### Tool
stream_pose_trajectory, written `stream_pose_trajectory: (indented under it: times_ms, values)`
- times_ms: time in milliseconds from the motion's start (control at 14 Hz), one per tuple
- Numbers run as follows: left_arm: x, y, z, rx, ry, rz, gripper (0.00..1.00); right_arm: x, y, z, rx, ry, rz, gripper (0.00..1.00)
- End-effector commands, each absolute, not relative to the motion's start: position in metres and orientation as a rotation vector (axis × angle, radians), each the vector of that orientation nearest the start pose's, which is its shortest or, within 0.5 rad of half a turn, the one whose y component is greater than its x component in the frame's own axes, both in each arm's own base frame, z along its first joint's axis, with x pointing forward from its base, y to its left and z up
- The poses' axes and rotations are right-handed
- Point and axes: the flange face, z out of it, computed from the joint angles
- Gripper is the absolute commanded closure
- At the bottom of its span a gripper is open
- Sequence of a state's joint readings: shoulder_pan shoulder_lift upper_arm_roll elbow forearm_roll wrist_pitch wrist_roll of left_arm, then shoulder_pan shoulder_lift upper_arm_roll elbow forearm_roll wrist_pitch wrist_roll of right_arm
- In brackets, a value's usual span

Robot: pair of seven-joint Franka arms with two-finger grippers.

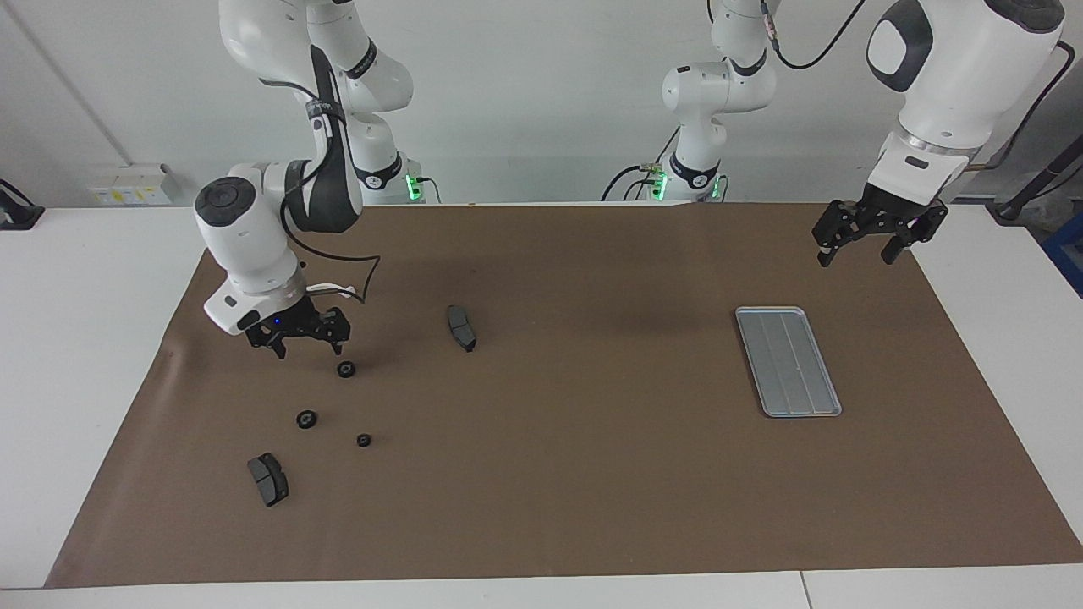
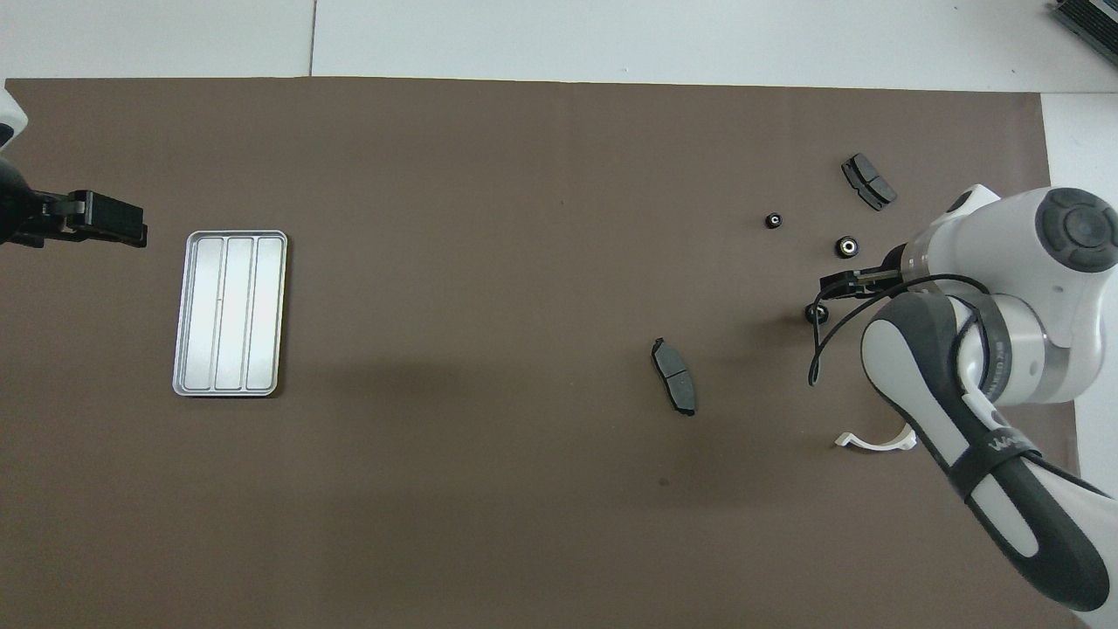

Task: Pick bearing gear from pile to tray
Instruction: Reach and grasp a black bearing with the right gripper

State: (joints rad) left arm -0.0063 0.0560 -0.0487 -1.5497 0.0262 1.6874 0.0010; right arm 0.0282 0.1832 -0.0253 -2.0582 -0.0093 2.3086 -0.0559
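The right arm's black two-finger claw (image 1: 298, 338) hangs low over the brown mat (image 1: 558, 474), fingers spread and empty. The nearest small black round bearing gear (image 1: 345, 369) lies just beside its fingertips, apart from them. Two more black gears (image 1: 306, 419) (image 1: 364, 440) lie farther from the robots than the claw. The flat grooved silver-grey metal tray (image 1: 788, 362) sits well apart, under the left arm's waiting claw (image 1: 856, 250), also spread.

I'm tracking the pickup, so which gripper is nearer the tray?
Left. The left gripper hangs open above the mat, by the tray's end farther from the robots. The right gripper is open over the gears at the right arm's end.
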Motion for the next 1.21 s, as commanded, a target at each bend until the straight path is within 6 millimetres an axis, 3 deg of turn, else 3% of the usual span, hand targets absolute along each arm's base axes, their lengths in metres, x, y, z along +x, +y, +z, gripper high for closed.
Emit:
stream_pose_trajectory:
  times_ms: [0, 357, 929, 1143]
  values:
    - [0.574, -0.025, 0.615, -3.111, 0.094, -0.128, 0.00, 0.575, 0.008, 0.333, -3.125, -0.180, -0.140, 0.00]
    - [0.574, -0.025, 0.615, -3.111, 0.094, -0.127, 0.00, 0.561, 0.008, 0.301, -3.125, -0.218, -0.208, 0.00]
    - [0.574, -0.025, 0.615, -3.111, 0.094, -0.127, 0.00, 0.558, 0.018, 0.282, -3.123, -0.236, -0.222, 0.00]
    - [0.574, -0.024, 0.615, -3.111, 0.092, -0.127, 0.00, 0.556, 0.019, 0.279, -3.123, -0.248, -0.220, 0.12]
